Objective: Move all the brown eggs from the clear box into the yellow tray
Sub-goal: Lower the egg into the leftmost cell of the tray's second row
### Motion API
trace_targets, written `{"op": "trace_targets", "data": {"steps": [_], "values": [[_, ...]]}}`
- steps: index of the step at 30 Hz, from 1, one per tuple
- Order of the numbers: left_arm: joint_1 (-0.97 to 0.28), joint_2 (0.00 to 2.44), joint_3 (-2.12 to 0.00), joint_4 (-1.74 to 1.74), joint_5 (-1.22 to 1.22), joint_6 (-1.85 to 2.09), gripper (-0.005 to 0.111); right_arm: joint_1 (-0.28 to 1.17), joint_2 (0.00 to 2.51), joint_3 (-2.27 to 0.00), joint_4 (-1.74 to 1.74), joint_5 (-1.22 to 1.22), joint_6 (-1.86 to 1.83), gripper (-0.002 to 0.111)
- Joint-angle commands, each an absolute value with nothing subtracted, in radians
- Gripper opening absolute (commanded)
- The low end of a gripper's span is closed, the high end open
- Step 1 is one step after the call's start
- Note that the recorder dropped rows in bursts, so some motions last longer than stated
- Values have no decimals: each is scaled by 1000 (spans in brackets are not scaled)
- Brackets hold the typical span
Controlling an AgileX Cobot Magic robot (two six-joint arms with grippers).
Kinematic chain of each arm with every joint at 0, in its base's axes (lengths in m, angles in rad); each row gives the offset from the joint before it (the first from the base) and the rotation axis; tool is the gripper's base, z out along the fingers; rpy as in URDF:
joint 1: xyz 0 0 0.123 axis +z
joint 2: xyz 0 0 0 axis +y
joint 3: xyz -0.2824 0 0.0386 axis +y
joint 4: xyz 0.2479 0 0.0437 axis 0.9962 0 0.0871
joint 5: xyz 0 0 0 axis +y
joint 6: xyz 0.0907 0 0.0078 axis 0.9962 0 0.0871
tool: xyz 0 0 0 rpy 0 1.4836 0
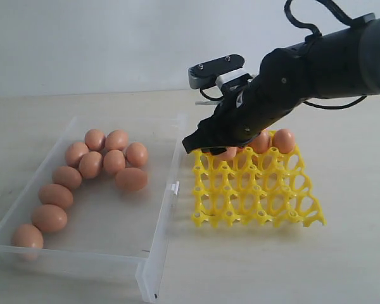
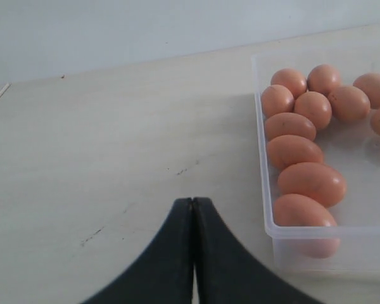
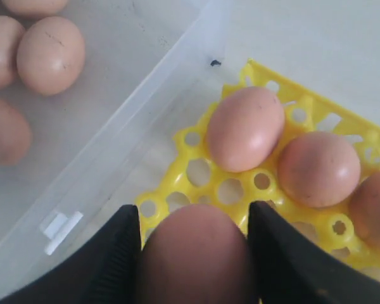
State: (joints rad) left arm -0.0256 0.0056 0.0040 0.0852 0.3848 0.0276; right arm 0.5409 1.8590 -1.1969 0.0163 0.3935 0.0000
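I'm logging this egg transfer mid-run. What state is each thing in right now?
Left gripper: jaws shut, empty.
Right gripper: jaws closed on one brown egg.
Clear box: lidless, loose eggs inside.
Yellow tray: four seated eggs in one edge row; other visible cups empty.
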Motion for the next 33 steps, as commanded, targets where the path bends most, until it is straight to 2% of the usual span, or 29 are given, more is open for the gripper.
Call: {"op": "trace_targets", "data": {"steps": [1,9,20,33], "values": [[-31,0,0,80,379,25,0,533,1885,-1227,16,289,0,0],[-31,0,0,80,379,25,0,535,1886,-1191,27,94,0,0],[-31,0,0,80,379,25,0,535,1912,-968,49,-309,0,0],[-31,0,0,80,379,25,0,535,1972,-935,21,-377,34,0]]}}
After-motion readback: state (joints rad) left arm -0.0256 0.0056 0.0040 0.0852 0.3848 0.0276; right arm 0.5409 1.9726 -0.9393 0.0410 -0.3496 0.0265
